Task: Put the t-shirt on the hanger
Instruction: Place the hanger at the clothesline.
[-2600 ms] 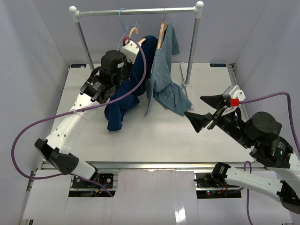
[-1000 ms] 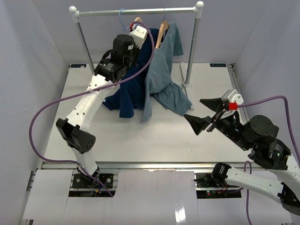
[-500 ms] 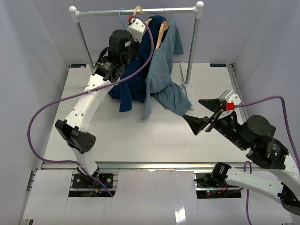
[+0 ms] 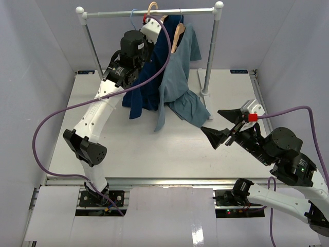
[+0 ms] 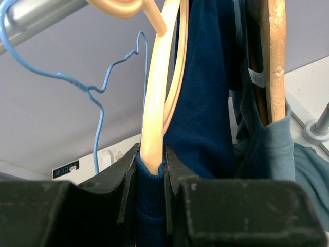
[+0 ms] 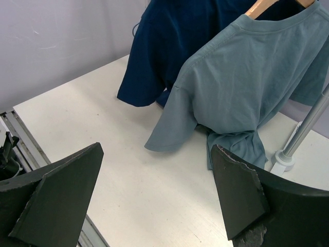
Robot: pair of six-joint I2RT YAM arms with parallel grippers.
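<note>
My left gripper (image 4: 153, 24) is raised to the rail, and in the left wrist view that gripper (image 5: 150, 163) is shut on the tan wooden hanger (image 5: 155, 98) together with the ribbed collar of the navy t-shirt (image 5: 203, 103). The hanger's hook (image 4: 152, 7) sits at rail height; whether it rests on the rail I cannot tell. The t-shirt (image 4: 145, 90) hangs down below the gripper, and its hem shows in the right wrist view (image 6: 154, 46). My right gripper (image 4: 212, 119) hovers open over the table's right side, with nothing between its fingers (image 6: 157, 149).
A grey-blue shirt (image 4: 180, 77) hangs on a second wooden hanger (image 5: 272, 56) just right of the t-shirt, its tail pooled on the table (image 6: 236, 144). A thin blue wire hanger (image 5: 97, 92) hangs to the left. The rail (image 4: 190, 11) has a right post with base (image 6: 280, 157).
My left arm has lifted the hanger and t-shirt up and to the right, from just below the rail to the rail; the t-shirt's hem came off the table. The right gripper barely moved.
</note>
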